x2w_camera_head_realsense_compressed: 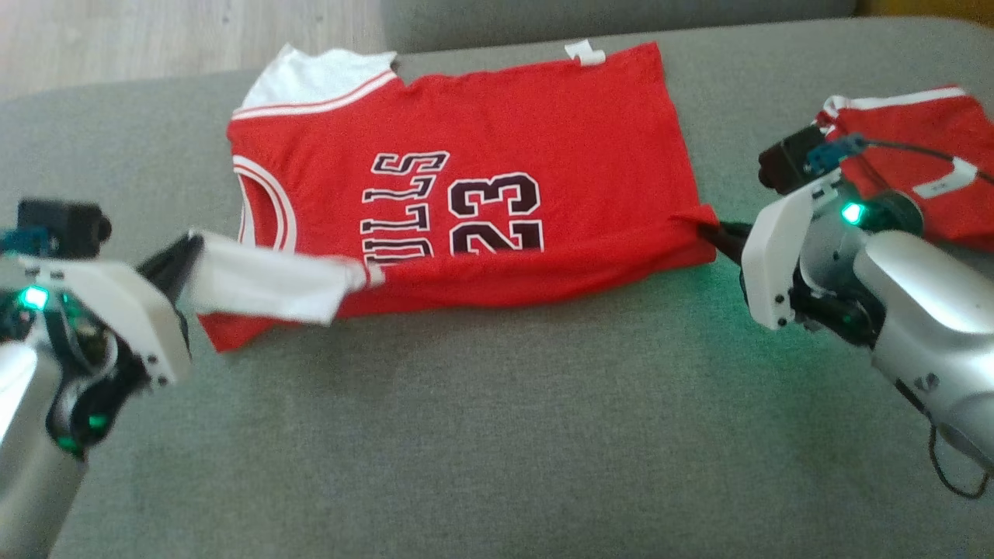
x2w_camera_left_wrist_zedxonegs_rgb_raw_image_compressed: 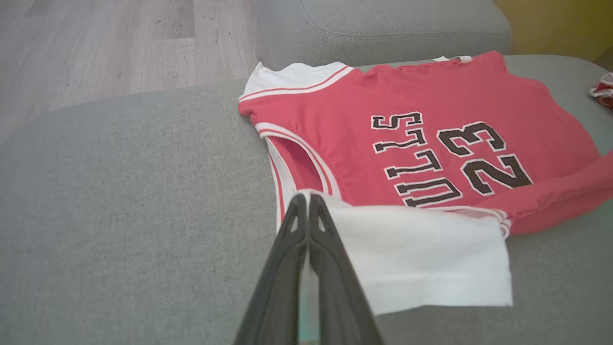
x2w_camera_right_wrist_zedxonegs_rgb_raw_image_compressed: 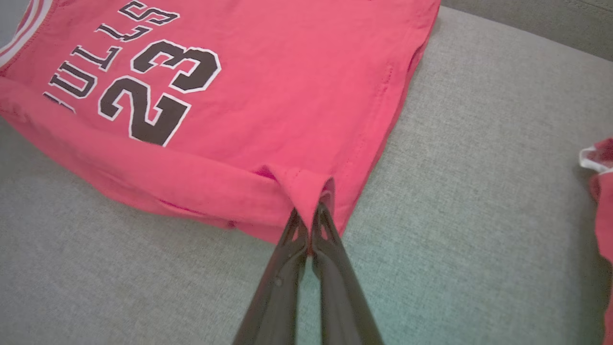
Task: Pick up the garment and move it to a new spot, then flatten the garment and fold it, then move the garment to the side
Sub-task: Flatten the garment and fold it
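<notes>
Garment [x2w_camera_head_realsense_compressed: 505, 116] flat on sofa [x2w_camera_head_realsense_compressed: 497, 435]; left gripper [x2w_camera_left_wrist_zedxonegs_rgb_raw_image_compressed: 304, 199] clamped on white shoulder flap, right gripper [x2w_camera_right_wrist_zedxonegs_rgb_raw_image_compressed: 311, 211] clamped on red hem corner.

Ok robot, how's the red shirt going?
Left gripper shut on jersey white sleeve. Right gripper shut on hem corner. Second red garment lies apart, right.

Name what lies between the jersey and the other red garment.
Bare grey cushion separates the jersey from the other garment, per the right wrist view.

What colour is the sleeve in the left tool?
White. The sleeve of the red jersey shows best in the left wrist view.
</notes>
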